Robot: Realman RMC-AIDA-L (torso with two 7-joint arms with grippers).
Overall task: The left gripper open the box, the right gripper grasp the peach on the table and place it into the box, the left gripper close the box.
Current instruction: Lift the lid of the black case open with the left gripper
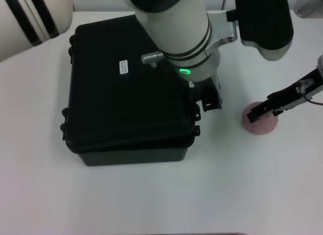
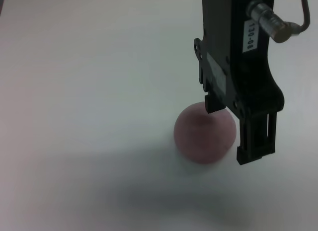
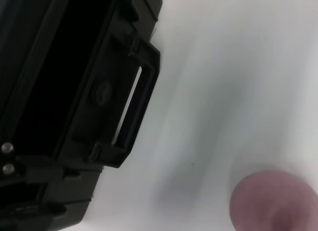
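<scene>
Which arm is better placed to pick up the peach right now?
The right. The right gripper is already down at the peach on the table, fingers open at its top. The left gripper hangs at the latch side of the box, whose lid looks barely raised.

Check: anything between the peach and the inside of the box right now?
Yes, the lid. The box looks shut or barely cracked, with the left gripper at its latch side. The peach sits on the table under the right gripper, bare tabletop between it and the box.

A plain white tabletop (image 1: 151, 199) fills the background under even light, with soft shadows.
</scene>
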